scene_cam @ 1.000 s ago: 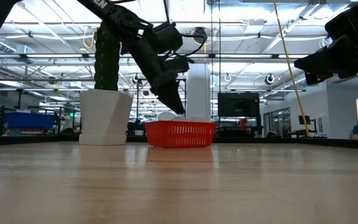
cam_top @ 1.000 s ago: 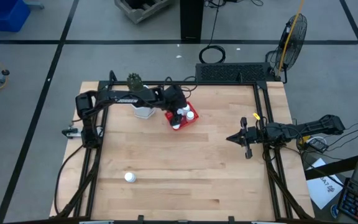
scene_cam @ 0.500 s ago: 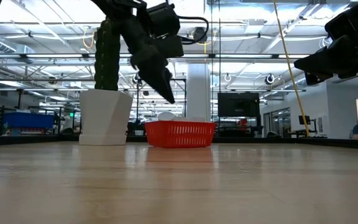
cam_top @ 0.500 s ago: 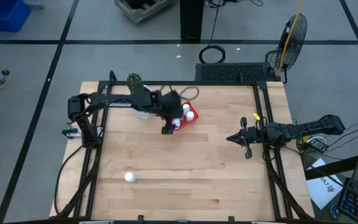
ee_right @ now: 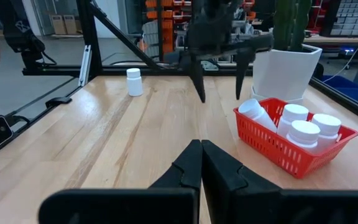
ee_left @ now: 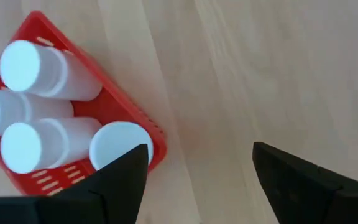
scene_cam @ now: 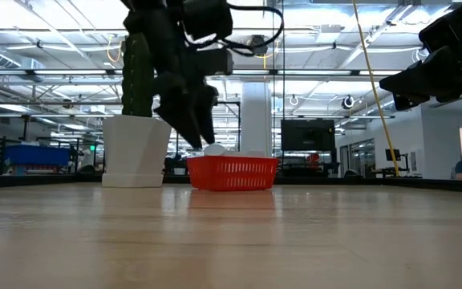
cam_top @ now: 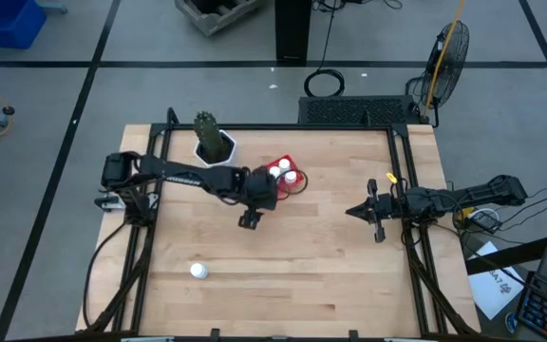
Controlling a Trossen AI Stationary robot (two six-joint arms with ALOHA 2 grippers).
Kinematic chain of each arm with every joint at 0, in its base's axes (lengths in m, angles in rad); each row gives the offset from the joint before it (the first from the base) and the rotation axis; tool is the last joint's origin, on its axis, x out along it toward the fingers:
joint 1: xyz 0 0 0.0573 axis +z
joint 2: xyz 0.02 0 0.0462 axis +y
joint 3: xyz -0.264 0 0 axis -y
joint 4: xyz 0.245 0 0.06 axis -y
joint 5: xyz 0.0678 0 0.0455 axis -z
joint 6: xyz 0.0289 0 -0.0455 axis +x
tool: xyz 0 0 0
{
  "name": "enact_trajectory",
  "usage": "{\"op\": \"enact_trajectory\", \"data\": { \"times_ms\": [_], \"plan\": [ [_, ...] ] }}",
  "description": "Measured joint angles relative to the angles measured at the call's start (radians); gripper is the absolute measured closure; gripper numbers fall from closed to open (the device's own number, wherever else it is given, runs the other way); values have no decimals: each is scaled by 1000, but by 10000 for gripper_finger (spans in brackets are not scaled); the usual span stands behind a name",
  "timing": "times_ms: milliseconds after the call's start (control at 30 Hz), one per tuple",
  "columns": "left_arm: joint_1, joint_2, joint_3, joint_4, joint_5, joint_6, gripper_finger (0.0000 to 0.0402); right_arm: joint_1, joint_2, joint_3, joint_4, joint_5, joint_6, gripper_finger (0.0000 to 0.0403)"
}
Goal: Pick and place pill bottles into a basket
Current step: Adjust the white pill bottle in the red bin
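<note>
My left fingers (cam_top: 249,220) hang open and empty; I should approach the lone bottle (cam_top: 198,271) from directly above.

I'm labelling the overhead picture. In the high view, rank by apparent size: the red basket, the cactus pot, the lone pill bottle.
1. Cactus pot and red basket: similar, too close to rank.
2. Lone pill bottle: clearly smallest.

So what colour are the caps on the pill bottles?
White, like the pill bottles themselves; clearest in the left wrist view.

Four pill bottles (cam_top: 284,174) in the basket (cam_top: 275,192), beside the cactus pot (cam_top: 213,152).
</note>
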Motion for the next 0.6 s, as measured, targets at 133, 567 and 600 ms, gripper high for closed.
{"op": "enact_trajectory", "data": {
  "times_ms": [133,567,600],
  "plan": [
    [-8,0,-44,48,-96,-7,124,0,0,0,0,0,0,403],
    [-58,-36,-70,74,-218,-10,126,0,0,0,0,0,0,403],
    [-61,-46,-69,80,-229,-8,126,0,0,0,0,0,0,403]
  ]
}}
